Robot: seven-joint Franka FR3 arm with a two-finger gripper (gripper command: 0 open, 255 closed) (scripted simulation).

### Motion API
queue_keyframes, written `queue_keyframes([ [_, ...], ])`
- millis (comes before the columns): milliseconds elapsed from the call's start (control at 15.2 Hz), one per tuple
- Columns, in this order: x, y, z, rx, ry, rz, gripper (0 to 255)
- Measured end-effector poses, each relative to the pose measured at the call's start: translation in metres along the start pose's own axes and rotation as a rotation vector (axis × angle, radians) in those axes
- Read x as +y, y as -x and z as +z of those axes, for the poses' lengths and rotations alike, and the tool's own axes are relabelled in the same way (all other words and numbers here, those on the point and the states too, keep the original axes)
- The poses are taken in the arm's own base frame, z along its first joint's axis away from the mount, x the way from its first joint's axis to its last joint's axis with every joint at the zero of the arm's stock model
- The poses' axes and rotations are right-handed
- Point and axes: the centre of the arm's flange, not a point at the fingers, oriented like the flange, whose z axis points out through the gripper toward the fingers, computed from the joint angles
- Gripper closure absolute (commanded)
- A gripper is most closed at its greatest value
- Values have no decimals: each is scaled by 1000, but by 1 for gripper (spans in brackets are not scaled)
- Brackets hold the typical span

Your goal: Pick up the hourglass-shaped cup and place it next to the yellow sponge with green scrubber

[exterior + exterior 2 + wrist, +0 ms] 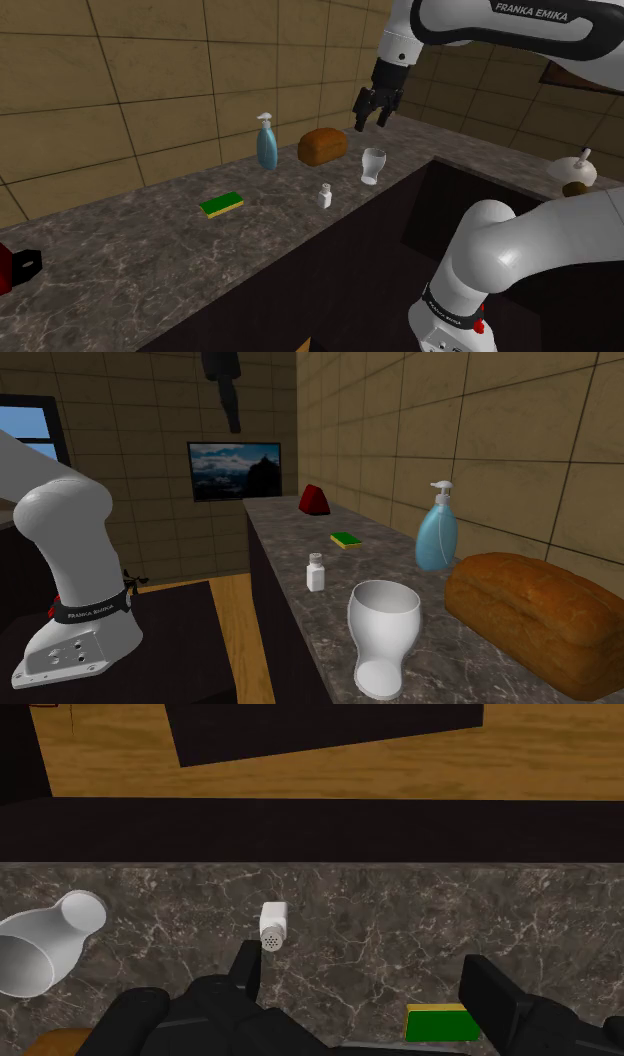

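Observation:
The hourglass-shaped cup (pixel 373 165) (pixel 382 632) is white and stands upright on the dark marble counter, beside the bread loaf. In the wrist view the cup (pixel 40 949) lies off to the side of my fingers. The yellow sponge with a green top (pixel 221 204) (pixel 347 539) (pixel 440 1024) lies flat farther along the counter, toward the shoulder view's left. My black gripper (pixel 375 112) (pixel 233 414) (pixel 365 989) hangs open well above the counter, off to one side of the cup and loaf, with nothing between its fingers (pixel 490 989).
A brown bread loaf (pixel 322 146) and a blue soap dispenser (pixel 266 142) stand near the tiled wall. A small white shaker (pixel 325 195) (pixel 273 926) sits between cup and sponge. A red object (pixel 15 268) lies at the counter's far end. The counter edge (pixel 300 265) drops to a dark recess.

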Motion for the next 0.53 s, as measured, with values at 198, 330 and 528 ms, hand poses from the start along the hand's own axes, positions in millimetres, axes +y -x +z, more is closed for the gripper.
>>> queue_keyframes([
  [198,11,-7,8,-5,0,4,0],
  [330,29,-22,21,-13,1,9,0],
  [528,58,-38,45,-25,2,17,0],
])
